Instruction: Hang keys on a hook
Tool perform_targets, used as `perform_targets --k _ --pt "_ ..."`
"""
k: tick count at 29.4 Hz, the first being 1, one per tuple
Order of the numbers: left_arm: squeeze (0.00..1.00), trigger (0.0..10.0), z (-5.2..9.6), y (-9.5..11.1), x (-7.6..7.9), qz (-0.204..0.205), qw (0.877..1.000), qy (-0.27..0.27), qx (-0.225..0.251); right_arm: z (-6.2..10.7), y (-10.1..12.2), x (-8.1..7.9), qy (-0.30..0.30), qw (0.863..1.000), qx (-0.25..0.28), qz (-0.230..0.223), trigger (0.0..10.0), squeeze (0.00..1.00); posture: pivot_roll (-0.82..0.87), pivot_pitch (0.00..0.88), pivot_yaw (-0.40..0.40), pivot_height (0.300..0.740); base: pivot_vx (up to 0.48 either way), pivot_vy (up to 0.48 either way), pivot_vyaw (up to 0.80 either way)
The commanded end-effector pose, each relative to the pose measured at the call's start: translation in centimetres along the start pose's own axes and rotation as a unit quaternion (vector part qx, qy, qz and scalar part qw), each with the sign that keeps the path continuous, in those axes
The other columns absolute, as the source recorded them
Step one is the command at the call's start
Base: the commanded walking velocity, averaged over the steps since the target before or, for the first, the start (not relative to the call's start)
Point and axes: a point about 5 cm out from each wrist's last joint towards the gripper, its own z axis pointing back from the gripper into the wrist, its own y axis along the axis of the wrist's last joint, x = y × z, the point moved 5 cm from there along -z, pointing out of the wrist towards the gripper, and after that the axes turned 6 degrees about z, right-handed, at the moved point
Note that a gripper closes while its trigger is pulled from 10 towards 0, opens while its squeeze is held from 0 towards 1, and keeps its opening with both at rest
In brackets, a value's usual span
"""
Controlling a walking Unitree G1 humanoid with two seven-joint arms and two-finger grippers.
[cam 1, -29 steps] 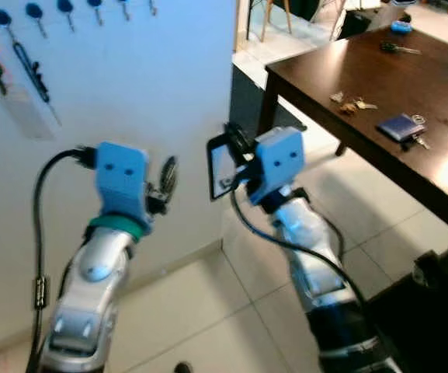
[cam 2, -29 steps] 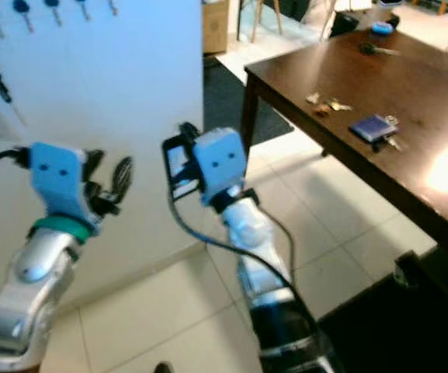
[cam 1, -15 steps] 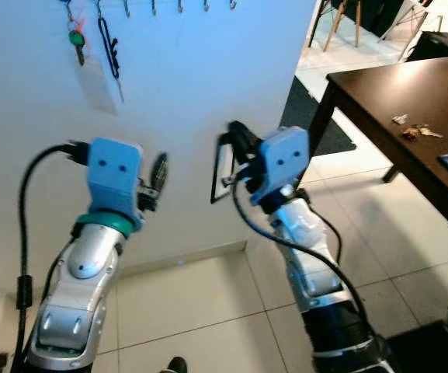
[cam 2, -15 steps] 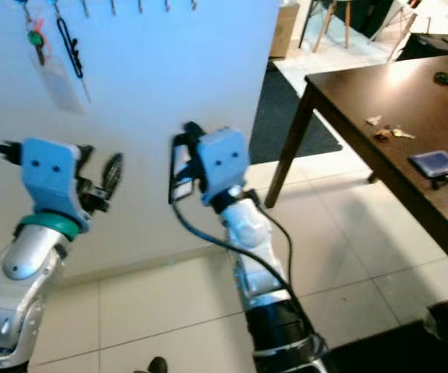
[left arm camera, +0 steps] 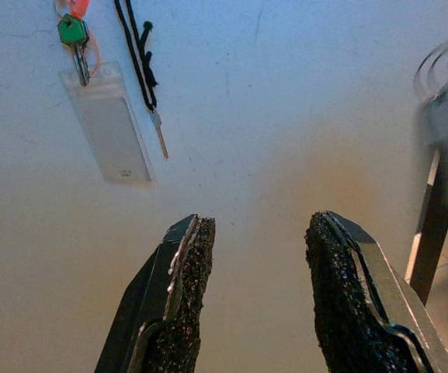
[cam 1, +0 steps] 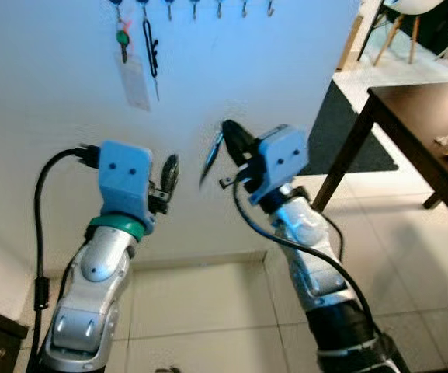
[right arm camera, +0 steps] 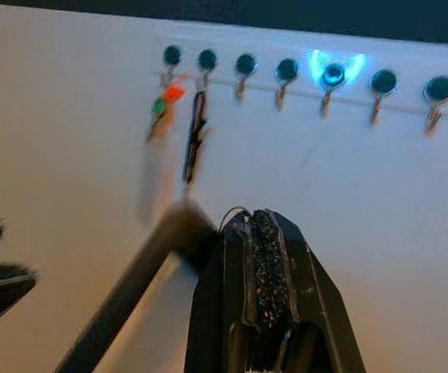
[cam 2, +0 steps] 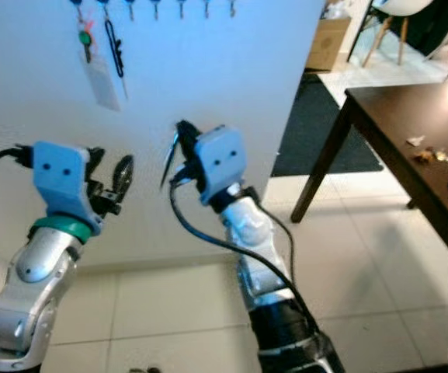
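The keys, with a flat tag, hang blurred just left of centre frame, pinched in the right gripper, whose jaws are pressed together on them. They are not yet hung: the row of hooks sits along the top of the white wall, several free. The left gripper, jaws spread, holds nothing. A tiled floor lies below; a dark counter at right carries small items.

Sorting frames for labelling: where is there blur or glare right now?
Right wrist view: glare on one hook; the tag swinging from the right gripper is smeared. Left wrist view: that tag is blurred; the left gripper's fingers are sharp. Eye views: slightly soft.
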Motion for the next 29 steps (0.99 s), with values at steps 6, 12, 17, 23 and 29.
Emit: perform_targets --k 6,12,17,23,29 --pt "0.0 10.0 1.2 -3.1 -1.3 -0.028 0.998 0.018 -0.045 -1.3 3.5 0.5 0.0 0.998 0.062 0.028 10.0 0.0 -0.01 0.05 0.074 0.74 0.458 0.0 0.0" --pt "0.0 10.0 1.3 -3.0 -2.0 -0.025 0.998 0.039 -0.038 -1.5 4.0 0.8 0.002 0.997 0.071 0.032 10.0 0.0 -0.01 0.047 0.071 0.74 0.446 0.0 0.0" --pt "0.0 10.0 1.1 -2.2 -2.9 -0.021 0.997 0.064 -0.021 -1.4 3.8 0.5 0.017 0.997 0.066 0.032 10.0 0.0 -0.01 0.042 0.068 0.74 0.0 0.0 0.0" --pt "0.0 10.0 1.5 -1.9 -4.5 -0.039 0.994 0.099 -0.01 -0.4 4.0 -3.1 0.118 0.991 0.068 0.003 10.0 0.0 -0.01 0.037 0.072 0.74 0.0 0.0 0.0" --pt "0.0 10.0 2.9 -2.7 -4.7 -0.079 0.993 0.082 -0.023 0.5 3.6 -3.2 0.104 0.992 0.064 -0.008 10.0 0.0 -0.01 0.037 0.074 0.74 0.0 0.0 0.0"
